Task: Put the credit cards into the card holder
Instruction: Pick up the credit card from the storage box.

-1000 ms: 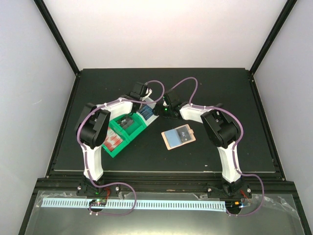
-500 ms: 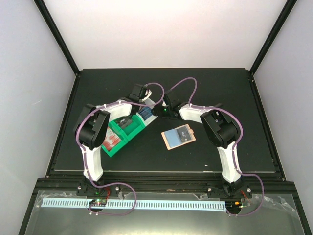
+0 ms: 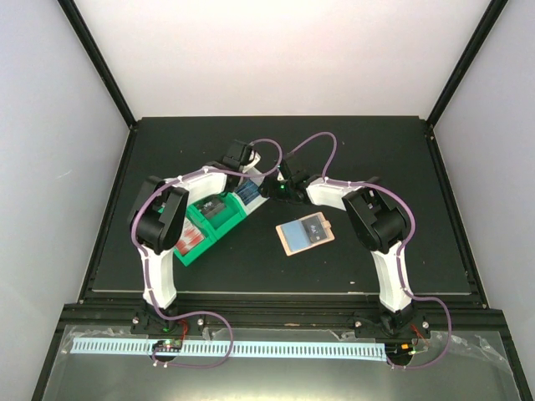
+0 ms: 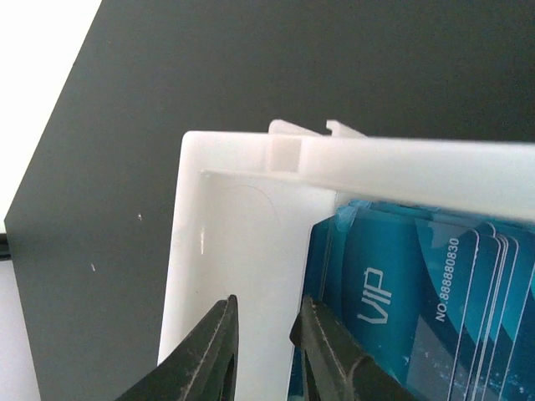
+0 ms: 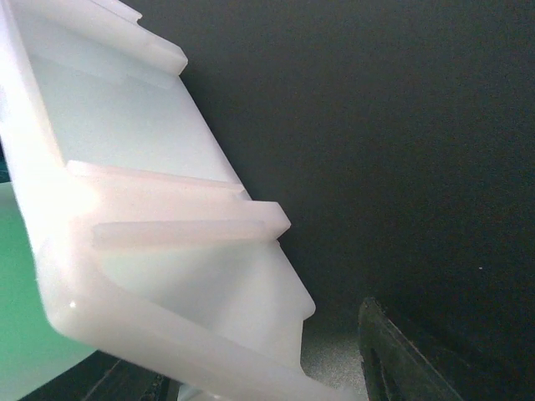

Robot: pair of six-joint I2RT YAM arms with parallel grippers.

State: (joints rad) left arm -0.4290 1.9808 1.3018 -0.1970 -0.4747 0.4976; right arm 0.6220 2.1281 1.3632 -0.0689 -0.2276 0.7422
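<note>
Your black bench (image 3: pixel 276 259) carries both arms bent inward, meeting over the white bin (image 4: pixel 242 276). Your left fingers (image 4: pixel 263 338) stand slightly parted inside it, grasping nothing, just beside the blue credit cards (image 4: pixel 393 301) reading "VIP" and "NO.88888830". Your right fingers (image 5: pixel 251 368) straddle the bin's wall, mostly cut off; I cannot tell their state. The card holder (image 3: pixel 306 233) lies open nearby, a dark card on it.
</note>
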